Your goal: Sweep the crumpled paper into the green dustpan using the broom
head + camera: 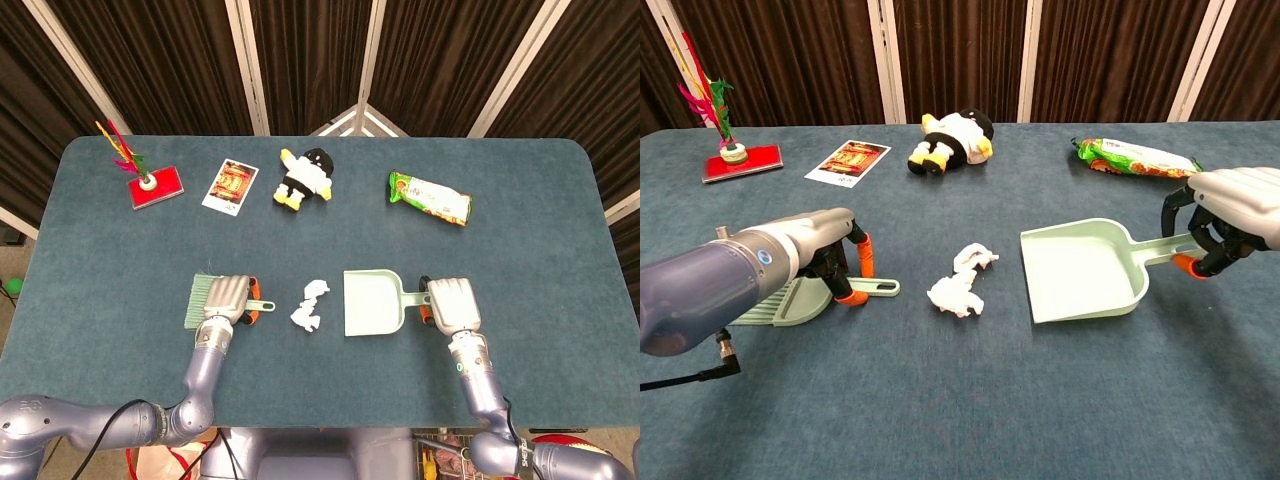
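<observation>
Table: a blue-grey carpeted top [560, 250]; every thing below lies on it.
Crumpled paper: two white wads [309, 306] [961, 282] near the middle, between broom and dustpan, touching neither.
Broom: a pale green hand brush [208, 298] [790, 301] left of the paper, bristles toward the left edge, handle toward the paper.
Left hand: [228, 297] [825, 262] sits over the broom where handle meets head, orange-tipped fingers curled down around it; whether it truly grips cannot be told.
Green dustpan: [372, 303] [1080, 272] just right of the paper, its open mouth facing the wads, handle toward the right edge.
Right hand: [451, 305] [1230, 215] clenched around the dustpan's handle, grasping it.
Far edge, left to right: a feathered shuttlecock on a red base [150, 182] near the far left corner, a printed card [230, 185], a plush penguin [305, 177], a green snack bag [430, 196].
</observation>
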Action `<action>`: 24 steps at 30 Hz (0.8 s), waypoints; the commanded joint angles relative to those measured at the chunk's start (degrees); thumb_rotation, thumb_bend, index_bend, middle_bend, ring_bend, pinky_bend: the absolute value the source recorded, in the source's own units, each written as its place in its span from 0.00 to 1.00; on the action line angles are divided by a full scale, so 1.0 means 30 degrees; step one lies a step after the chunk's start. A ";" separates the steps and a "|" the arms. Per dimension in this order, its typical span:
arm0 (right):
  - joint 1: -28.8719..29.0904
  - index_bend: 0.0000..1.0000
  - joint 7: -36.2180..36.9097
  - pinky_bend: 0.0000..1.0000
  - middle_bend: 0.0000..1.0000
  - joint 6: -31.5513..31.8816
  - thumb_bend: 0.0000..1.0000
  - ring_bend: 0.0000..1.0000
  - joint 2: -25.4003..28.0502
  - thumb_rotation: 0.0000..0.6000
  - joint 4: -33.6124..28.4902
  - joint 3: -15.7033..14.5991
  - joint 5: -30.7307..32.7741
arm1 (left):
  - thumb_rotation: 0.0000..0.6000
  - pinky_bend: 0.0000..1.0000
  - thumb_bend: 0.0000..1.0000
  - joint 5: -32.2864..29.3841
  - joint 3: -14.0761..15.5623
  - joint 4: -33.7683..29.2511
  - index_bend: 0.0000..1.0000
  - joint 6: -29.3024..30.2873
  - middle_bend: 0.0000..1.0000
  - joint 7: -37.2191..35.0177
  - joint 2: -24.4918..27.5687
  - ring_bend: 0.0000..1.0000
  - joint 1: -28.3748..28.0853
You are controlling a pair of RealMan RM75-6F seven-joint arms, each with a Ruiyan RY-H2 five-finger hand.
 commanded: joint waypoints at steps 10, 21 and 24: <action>0.0042 0.57 -0.0402 0.72 0.81 0.0151 0.49 0.81 0.0106 1.00 -0.0408 -0.0140 0.0033 | 1.00 0.92 0.60 0.1017 -0.1175 -0.1141 0.76 0.0495 1.00 -0.2138 0.0174 0.92 0.0356; 0.0099 0.57 -0.1208 0.72 0.81 0.0851 0.49 0.81 -0.0095 1.00 -0.1154 0.0018 0.0315 | 1.00 0.92 0.60 0.1361 -0.2189 -0.2925 0.76 0.0301 1.00 -0.3482 0.0039 0.92 -0.0031; 0.0105 0.57 -0.1338 0.72 0.81 0.0931 0.49 0.81 -0.0075 1.00 -0.1216 0.0024 0.0400 | 1.00 0.92 0.60 0.1322 -0.2264 -0.3012 0.76 0.0261 1.00 -0.3573 -0.0271 0.92 -0.0273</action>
